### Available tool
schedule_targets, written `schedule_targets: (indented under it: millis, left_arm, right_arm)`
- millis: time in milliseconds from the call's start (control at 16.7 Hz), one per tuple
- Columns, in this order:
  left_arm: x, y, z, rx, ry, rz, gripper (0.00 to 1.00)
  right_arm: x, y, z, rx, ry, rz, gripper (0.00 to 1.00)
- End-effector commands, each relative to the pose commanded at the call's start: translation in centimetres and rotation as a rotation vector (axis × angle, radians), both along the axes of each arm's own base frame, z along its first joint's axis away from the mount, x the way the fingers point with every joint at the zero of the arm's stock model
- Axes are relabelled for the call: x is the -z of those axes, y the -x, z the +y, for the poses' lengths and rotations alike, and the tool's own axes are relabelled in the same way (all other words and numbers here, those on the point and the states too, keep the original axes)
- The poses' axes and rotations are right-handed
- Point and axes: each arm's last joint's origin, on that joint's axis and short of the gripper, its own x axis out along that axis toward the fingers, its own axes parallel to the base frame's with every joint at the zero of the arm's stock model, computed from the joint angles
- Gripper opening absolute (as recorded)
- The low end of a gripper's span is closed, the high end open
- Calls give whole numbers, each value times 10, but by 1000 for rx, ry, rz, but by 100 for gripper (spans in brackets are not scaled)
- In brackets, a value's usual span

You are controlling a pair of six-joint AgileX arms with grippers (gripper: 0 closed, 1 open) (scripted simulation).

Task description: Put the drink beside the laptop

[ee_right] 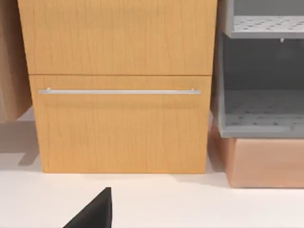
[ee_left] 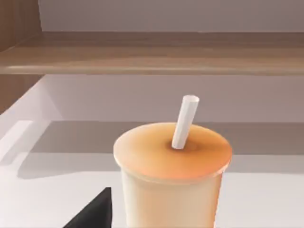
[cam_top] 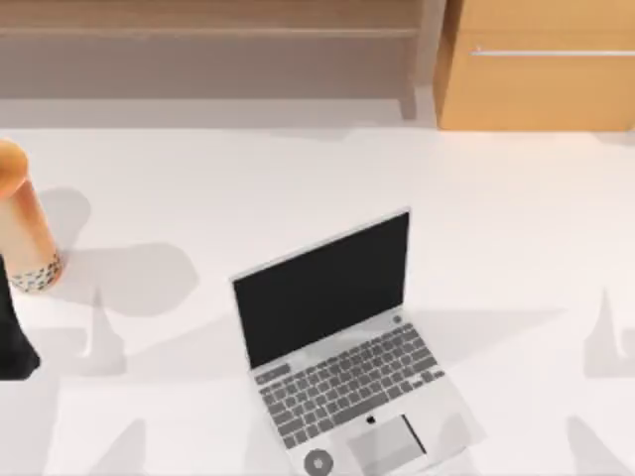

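The drink (cam_top: 25, 223) stands on the white table (cam_top: 298, 178) at its far left edge, a tall cup of orange-tan tea with dark pearls at its base. The left wrist view looks at it from close by: the domed orange top (ee_left: 173, 149) and the short white straw (ee_left: 184, 121). My left gripper (cam_top: 14, 327) is a dark shape just in front of the cup at the left edge. The laptop (cam_top: 342, 342) lies open at the front middle, black screen up, well to the right of the drink. A dark part of my right gripper (ee_right: 95, 213) faces the cabinet.
A wooden cabinet (cam_top: 541, 64) with a silver handle (ee_right: 118, 91) stands at the back right. A grey shelf unit (ee_right: 263, 80) sits beside it on a tan box (ee_right: 266, 161). A low wooden shelf (cam_top: 208, 50) runs along the back left.
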Motion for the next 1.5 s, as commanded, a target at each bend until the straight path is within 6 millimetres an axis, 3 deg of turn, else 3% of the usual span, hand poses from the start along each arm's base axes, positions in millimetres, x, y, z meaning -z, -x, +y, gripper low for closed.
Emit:
schedule_targets:
  millis: [300, 540, 1020, 1500]
  left_arm:
    - [0, -4, 1, 4, -1, 7, 100]
    - [3, -18, 4, 13, -4, 47, 100]
    - [26, -50, 16, 26, 2, 161, 100]
    - [41, -61, 24, 27, 7, 200, 100]
  right_arm:
    - [0, 0, 0, 0, 0, 0, 100]
    - [0, 0, 0, 0, 0, 0, 100]
    - [0, 0, 0, 0, 0, 0, 100]
    - [0, 0, 0, 0, 0, 0, 100]
